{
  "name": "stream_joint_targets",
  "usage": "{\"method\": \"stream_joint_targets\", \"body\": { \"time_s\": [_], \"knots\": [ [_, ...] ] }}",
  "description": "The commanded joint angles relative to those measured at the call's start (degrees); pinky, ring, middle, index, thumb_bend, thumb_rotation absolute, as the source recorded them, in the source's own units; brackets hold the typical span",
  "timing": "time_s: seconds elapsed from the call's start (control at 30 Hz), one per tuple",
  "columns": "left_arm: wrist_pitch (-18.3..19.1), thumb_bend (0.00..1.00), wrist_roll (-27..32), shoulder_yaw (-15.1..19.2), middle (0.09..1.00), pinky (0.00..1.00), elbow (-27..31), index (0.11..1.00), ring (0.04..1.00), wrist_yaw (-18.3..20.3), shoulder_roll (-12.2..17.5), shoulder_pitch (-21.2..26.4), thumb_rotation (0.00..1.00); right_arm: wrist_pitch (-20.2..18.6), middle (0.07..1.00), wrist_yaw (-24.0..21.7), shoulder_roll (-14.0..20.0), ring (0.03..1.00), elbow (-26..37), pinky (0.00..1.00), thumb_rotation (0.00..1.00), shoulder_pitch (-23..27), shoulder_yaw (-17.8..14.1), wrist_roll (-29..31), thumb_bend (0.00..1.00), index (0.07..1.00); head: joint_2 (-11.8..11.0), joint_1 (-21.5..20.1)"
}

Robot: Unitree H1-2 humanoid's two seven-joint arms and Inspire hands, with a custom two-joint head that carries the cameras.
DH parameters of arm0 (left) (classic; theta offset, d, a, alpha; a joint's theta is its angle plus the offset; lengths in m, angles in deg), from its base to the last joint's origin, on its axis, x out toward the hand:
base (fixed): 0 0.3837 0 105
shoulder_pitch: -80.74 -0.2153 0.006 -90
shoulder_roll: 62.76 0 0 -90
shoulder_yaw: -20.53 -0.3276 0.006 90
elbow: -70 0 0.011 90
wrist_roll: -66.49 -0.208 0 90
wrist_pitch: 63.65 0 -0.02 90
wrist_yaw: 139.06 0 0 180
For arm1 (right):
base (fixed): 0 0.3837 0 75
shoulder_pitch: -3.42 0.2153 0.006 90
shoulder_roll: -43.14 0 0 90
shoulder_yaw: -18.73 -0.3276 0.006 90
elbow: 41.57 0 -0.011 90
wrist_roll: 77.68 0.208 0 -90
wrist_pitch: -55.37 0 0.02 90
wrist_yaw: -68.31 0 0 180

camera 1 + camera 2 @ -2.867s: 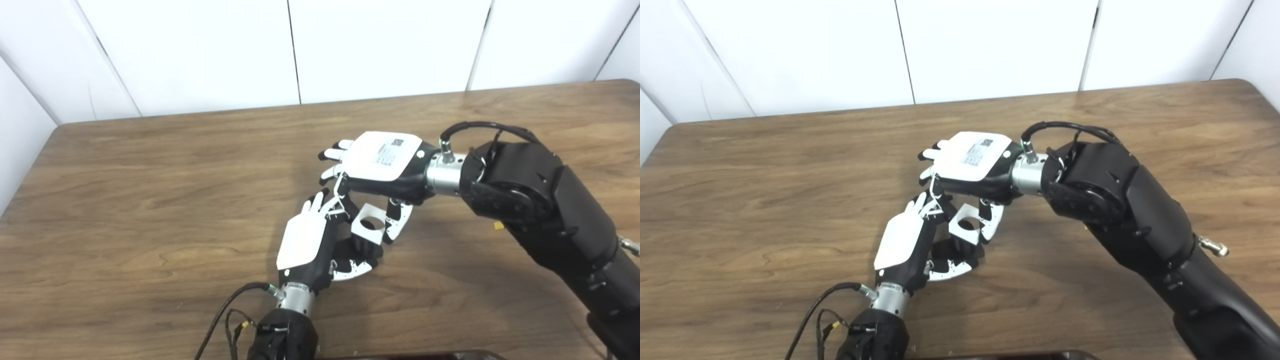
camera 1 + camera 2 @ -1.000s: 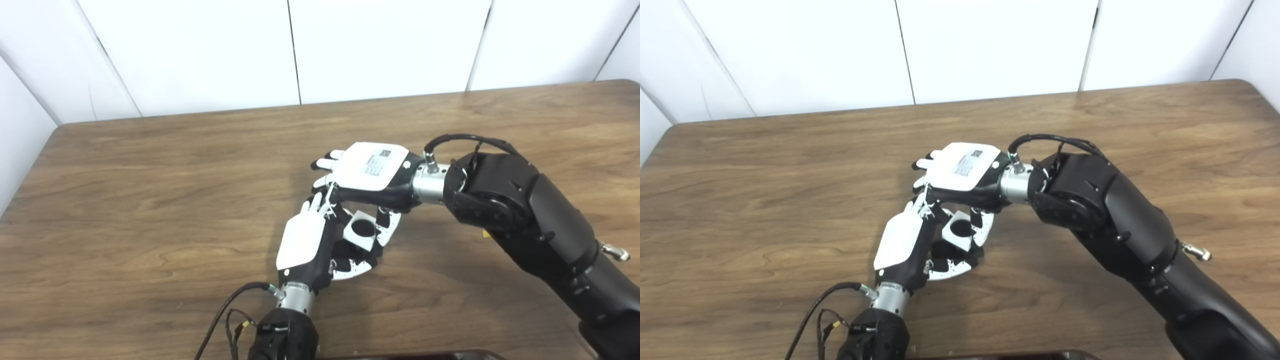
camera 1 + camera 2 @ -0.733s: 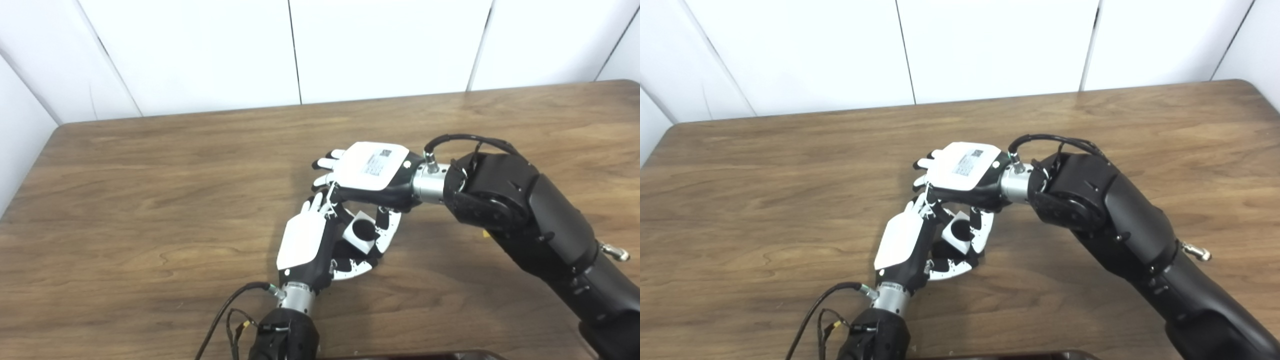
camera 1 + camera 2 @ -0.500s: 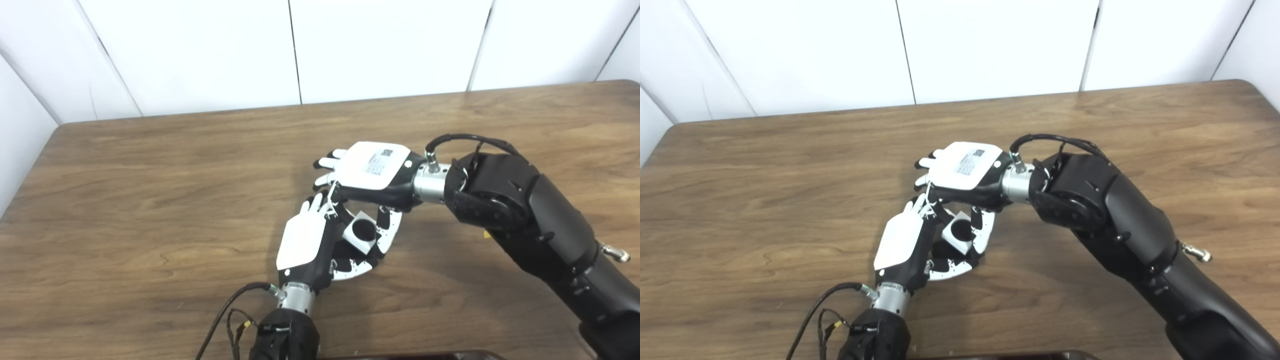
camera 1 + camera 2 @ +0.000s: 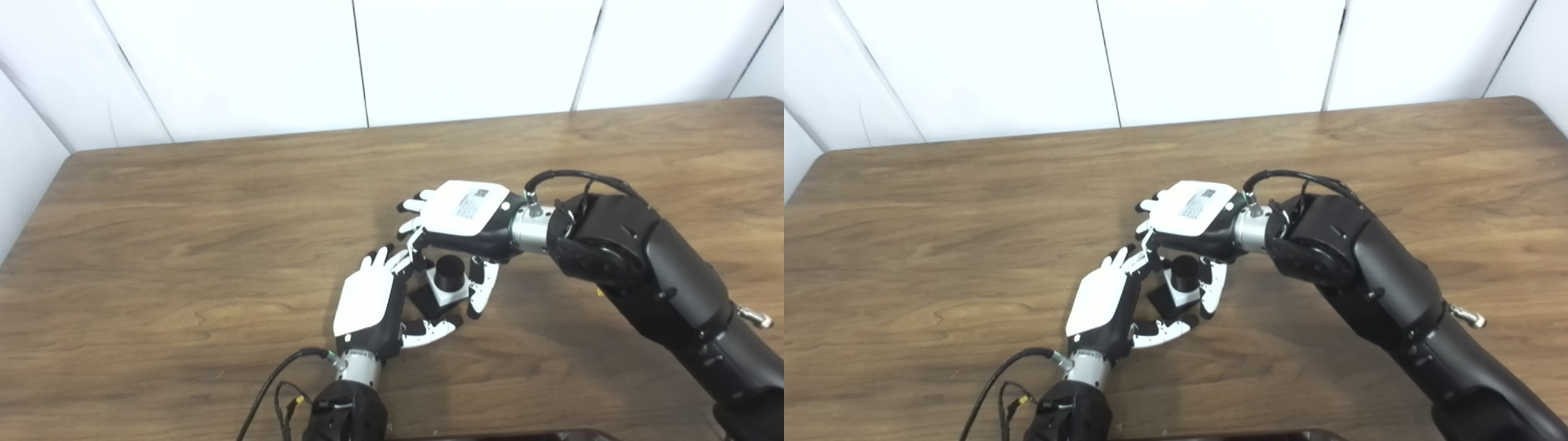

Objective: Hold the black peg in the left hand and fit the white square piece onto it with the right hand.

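Seating step, item by item, as the hands stand now.

Item: black peg [image 5: 450, 269]. Round post rising through the white square piece, its top standing proud of it, on a dark square base [image 5: 429, 301] that shows just below and to the left of the white piece. Location: between the two hands, under the right palm and ahead of the left thumb.

Item: white square piece [image 5: 449, 292]. Threaded on the post and lying close to the base; whether it is fully down and square to the base cannot be told from either view.

Item: left hand [image 5: 367, 300]. Fingers spread, thumb reaching under the near side of the base. It appears to be loose around the peg and not clamped on it; actual contact is hidden.

Item: right hand [image 5: 460, 215]. Palm down over the assembly, fingers hanging at the far-left and right sides of the white piece. Whether they pinch it or have let go cannot be told.

Item: table [image 5: 184, 245]. Wooden; the base seems to rest on or just above it.

Handling notes, as judgement:
- Press the piece straight down along the post, not at a slant, so the hole does not bind.
- Brace the base with the left thumb and fingers before any push; an unbraced peg would tip away from the right palm.
- Check the corners of the piece against the base before drawing the right fingers outward.
- Lift the right hand vertically clear, to avoid dragging the piece back up.
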Motion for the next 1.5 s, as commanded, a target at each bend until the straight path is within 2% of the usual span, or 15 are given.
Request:
{"method": "stream_joint_targets", "body": {
  "time_s": [0.0, 0.57, 0.83, 1.23, 1.47],
  "knots": [
    [-0.1, 0.82, -1.1, -0.3, 0.906, 1.0, 0.1, 0.794, 0.984, -0.4, 0.1, -1.1, 0.31, -0.1, 0.889, 1.2, 0.5, 1.0, 0.3, 1.0, 0.25, 1.9, -1.3, 0.5, 0.99, 0.649, 0.0, 0.0],
    [0.7, 0.82, -1.0, 0.1, 0.92, 1.0, 0.5, 0.845, 0.987, -0.3, -0.3, -1.1, 0.3, -0.3, 0.899, 2.2, 0.3, 1.0, 0.2, 0.99, 0.35, 3.0, -4.3, 2.7, 1.0, 0.638, -0.3, 0.1],
    [0.1, 0.83, -0.8, 0.5, 0.915, 1.0, 0.6, 0.848, 0.977, -1.4, -0.4, -1.0, 0.3, -0.8, 0.896, 2.2, 0.4, 1.0, 0.3, 1.0, 0.35, 3.6, -5.8, 2.5, 1.0, 0.638, -0.5, 0.2],
    [2.2, 0.85, -2.1, 1.5, 0.918, 1.0, 4.7, 0.843, 0.978, 1.3, -0.3, -1.1, 0.31, -0.9, 0.892, 2.1, 1.1, 1.0, -0.4, 1.0, 0.34, 4.2, -7.6, 3.8, 1.0, 0.628, -0.6, 0.3],
    [3.9, 0.87, -4.7, 2.2, 0.919, 0.99, 7.7, 0.839, 0.98, 4.0, -0.1, -0.9, 0.36, -1.4, 0.893, 2.0, 1.9, 1.0, -0.8, 1.0, 0.34, 4.5, -8.3, 4.4, 1.0, 0.633, -0.8, 0.5]
  ]
}}
